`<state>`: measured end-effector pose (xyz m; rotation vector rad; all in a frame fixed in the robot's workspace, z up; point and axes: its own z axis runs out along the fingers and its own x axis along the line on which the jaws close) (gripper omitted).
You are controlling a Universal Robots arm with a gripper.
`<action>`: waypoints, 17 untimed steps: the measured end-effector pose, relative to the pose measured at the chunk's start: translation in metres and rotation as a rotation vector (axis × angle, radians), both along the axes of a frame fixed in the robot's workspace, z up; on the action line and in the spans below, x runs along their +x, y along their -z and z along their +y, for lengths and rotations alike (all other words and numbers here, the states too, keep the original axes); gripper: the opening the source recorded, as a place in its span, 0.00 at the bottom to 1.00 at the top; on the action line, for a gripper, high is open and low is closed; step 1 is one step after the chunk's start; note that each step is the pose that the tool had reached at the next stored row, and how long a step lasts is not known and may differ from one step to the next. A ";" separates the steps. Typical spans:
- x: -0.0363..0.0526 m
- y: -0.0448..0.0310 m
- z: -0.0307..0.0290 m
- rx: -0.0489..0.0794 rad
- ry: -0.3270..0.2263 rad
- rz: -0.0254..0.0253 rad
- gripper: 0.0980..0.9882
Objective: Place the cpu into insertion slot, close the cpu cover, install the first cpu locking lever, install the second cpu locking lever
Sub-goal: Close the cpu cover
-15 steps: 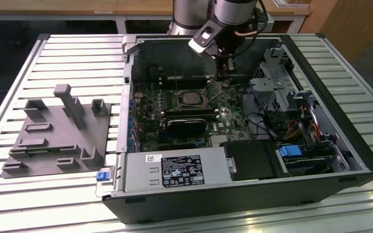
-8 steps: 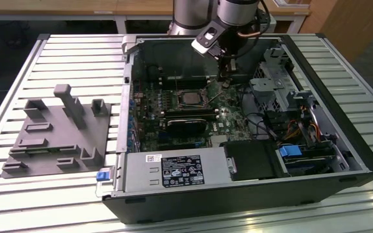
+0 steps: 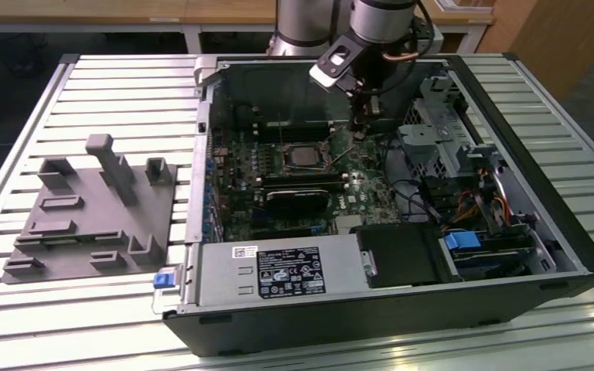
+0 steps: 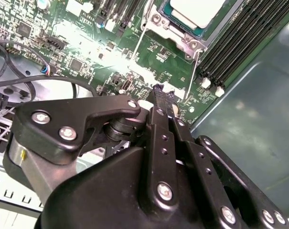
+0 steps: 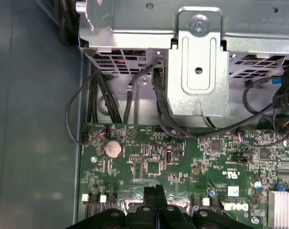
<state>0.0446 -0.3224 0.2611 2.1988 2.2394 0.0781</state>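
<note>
My claw [image 4: 159, 91] has its flat black fingers pressed together with nothing between them. The tips hang close over the green motherboard [image 5: 182, 160], just beside the socket. The cpu [image 4: 197, 8], a flat square with a dull silver top, lies in the insertion slot [image 4: 181, 40], rimmed in bright metal. Two thin wire levers [image 4: 140, 45] run out from its corners. Black cables [image 5: 87, 102] and a folded steel bracket [image 5: 198, 62] crowd nearby.

Light comes from overhead, bright but uneven. In the exterior view the slatted table [image 3: 452, 344] glares white well clear of the motherboard [image 3: 237, 174], and the case [image 3: 380, 321] walls leave the motherboard in shade. In the second wrist view a hot patch burns out the motherboard beside the pale, washed-out cpu [image 4: 194, 9].
</note>
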 end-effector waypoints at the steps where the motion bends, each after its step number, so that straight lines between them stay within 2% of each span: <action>1: 0.0007 0.0005 0.0000 0.000 0.000 0.0000 0.01; 11: 0.0103 0.0046 0.0009 0.000 0.000 0.0006 0.01; 17: 0.0119 0.0094 0.0014 0.000 0.000 0.0007 0.01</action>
